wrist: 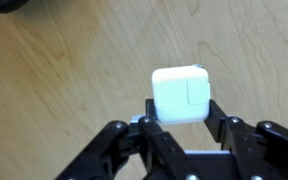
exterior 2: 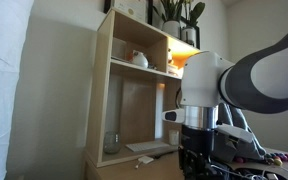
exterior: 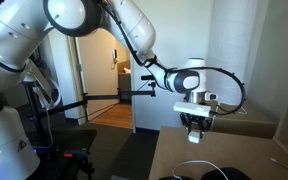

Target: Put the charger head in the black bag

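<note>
Your end effector (wrist: 182, 115) is clenched on the charger head (wrist: 181, 92), pinching its flat sides so it hangs square above the wooden surface (wrist: 64, 80), ready to carry to the black bag (exterior: 199, 175).

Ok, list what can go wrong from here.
1. The small white squarish charger head seems pinched only by its lower part in the black claw; it could twist or slip onto the light wooden table.
2. Beneath the claw the wrist view shows only wood, not the wide, low black soft bag; releasing now would miss it.
</note>
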Robot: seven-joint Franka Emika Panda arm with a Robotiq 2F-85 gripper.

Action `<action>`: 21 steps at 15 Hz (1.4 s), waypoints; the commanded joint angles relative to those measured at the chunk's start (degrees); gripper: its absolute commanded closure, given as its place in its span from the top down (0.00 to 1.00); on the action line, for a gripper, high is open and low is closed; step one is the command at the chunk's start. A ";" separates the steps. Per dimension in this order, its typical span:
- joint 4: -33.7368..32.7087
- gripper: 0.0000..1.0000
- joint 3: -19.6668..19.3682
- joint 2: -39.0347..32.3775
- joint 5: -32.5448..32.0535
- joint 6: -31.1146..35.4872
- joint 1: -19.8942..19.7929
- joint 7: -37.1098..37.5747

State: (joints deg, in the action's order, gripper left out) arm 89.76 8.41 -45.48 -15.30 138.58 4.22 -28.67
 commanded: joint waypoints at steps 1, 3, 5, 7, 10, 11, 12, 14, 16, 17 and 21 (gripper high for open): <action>5.71 0.27 0.33 4.08 2.25 3.72 -1.62 1.90; 6.52 0.27 0.21 4.29 3.44 4.42 -2.29 2.72; 7.31 0.27 0.40 4.43 4.70 4.88 -3.30 2.23; 8.03 0.27 0.35 4.65 5.67 5.21 -4.05 2.48; 8.72 0.27 0.56 4.93 6.99 5.75 -4.91 2.44; 9.18 0.27 0.49 5.21 7.31 6.14 -5.09 2.66; 9.49 0.27 0.51 5.42 7.60 6.44 -5.29 2.59; 10.39 0.27 0.50 6.07 8.16 7.43 -5.44 2.88; 11.13 0.27 0.30 6.77 7.87 8.13 -5.06 2.93; 11.54 0.27 0.32 7.15 7.94 8.71 -4.91 3.49; 8.86 0.52 0.28 5.01 7.30 7.27 -4.57 2.18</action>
State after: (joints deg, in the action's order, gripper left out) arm 98.83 8.61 -40.37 -7.91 146.05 -0.32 -26.59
